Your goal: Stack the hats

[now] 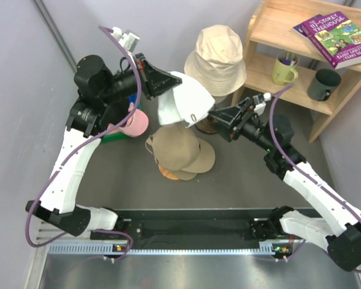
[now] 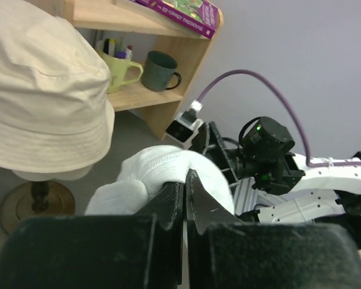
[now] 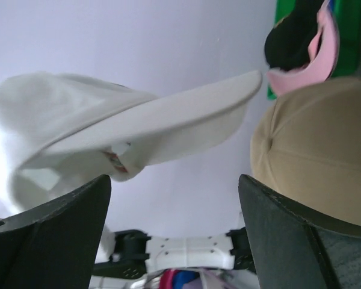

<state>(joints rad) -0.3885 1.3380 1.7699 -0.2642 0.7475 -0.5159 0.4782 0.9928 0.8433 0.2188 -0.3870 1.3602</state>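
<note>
1. The tan cap (image 1: 177,147) sits at the centre of the top view, with the pink cap (image 1: 136,123) to its left.
2. Above it, the left gripper (image 1: 158,81) holds the white cap (image 1: 183,99) aloft. Its wrist view shows the fingers (image 2: 195,195) pinching the cloth.
3. The right gripper (image 1: 215,114) has its fingers spread by the brim. Only its wrist view shows the cap's underside.
4. The bucket hat (image 1: 216,51) is at the upper centre.

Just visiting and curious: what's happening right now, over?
Left hand shut on white cap, held aloft. Right hand open beside its brim. Tan cap nearby, nothing between.
</note>
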